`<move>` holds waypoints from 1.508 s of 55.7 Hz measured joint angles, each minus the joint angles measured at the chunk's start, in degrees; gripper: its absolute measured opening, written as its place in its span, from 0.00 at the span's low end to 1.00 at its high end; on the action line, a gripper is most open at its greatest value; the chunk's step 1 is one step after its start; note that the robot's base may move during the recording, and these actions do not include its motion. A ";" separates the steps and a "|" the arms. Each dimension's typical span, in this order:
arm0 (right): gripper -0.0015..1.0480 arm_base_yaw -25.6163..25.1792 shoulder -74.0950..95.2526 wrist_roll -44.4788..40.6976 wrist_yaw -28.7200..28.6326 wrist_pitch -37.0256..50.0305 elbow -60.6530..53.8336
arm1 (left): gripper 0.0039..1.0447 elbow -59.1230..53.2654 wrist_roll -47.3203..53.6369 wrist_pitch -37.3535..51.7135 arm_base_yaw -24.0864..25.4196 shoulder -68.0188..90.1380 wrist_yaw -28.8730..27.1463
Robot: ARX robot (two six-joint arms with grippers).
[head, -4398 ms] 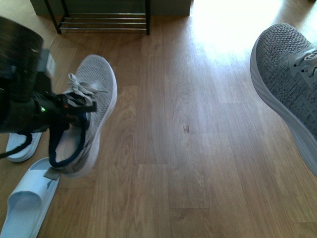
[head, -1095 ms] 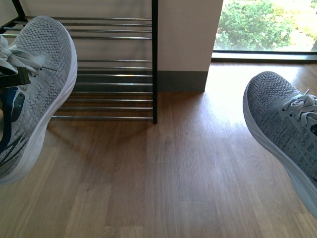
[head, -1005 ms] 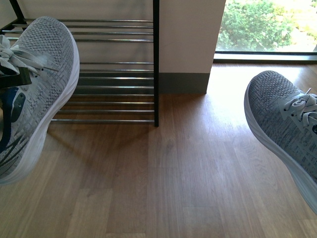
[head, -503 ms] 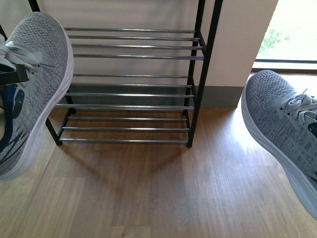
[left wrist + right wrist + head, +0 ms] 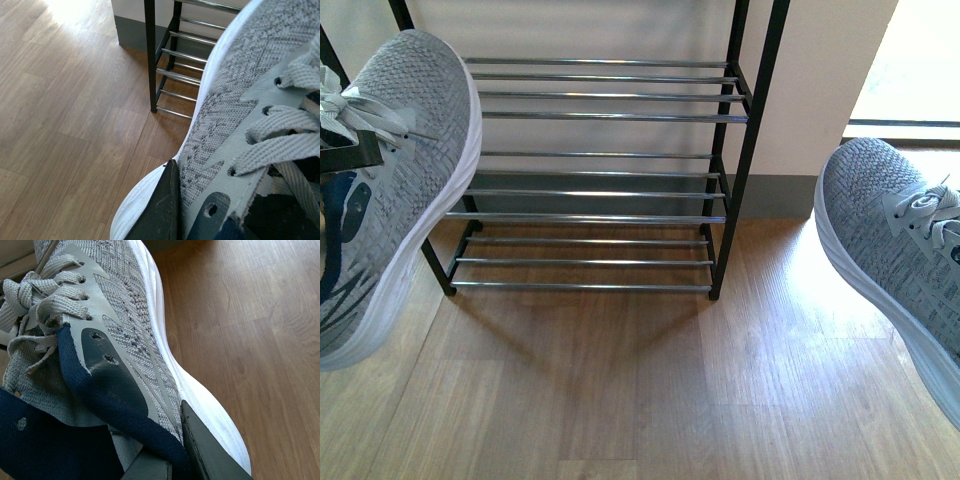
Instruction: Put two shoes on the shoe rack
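Observation:
The left shoe (image 5: 400, 170), grey knit with a white sole, hangs in the air at the left edge of the front view, toe up. Its twin, the right shoe (image 5: 895, 250), hangs at the right edge. Between them stands the shoe rack (image 5: 745, 150), a black frame with silver bars, against the wall. In the left wrist view my left gripper (image 5: 200, 220) is shut on the left shoe (image 5: 235, 100) at its collar, one dark finger (image 5: 160, 210) on the outside. My right gripper (image 5: 170, 460) grips the right shoe (image 5: 135, 325) the same way.
The wooden floor (image 5: 620, 380) runs up to the rack's feet. A pale wall with a grey skirting board (image 5: 775, 195) stands behind it. A bright glass opening (image 5: 920, 80) lies to the right. The rack's black post (image 5: 149, 55) shows near the left shoe's toe.
The front view has swung so that the rack has come from the top left to the middle, and much closer. Both shoes stay held at the frame's edges.

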 joint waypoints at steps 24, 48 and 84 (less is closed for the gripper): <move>0.01 0.00 0.00 -0.02 -0.11 0.00 0.00 | 0.01 0.00 -0.02 0.00 0.00 0.00 -0.13; 0.01 -0.04 0.00 -0.02 0.02 0.00 0.00 | 0.01 -0.02 -0.02 0.00 0.00 0.02 0.04; 0.01 0.00 0.00 0.00 -0.13 0.00 0.04 | 0.01 -0.02 -0.02 0.00 0.00 0.00 -0.13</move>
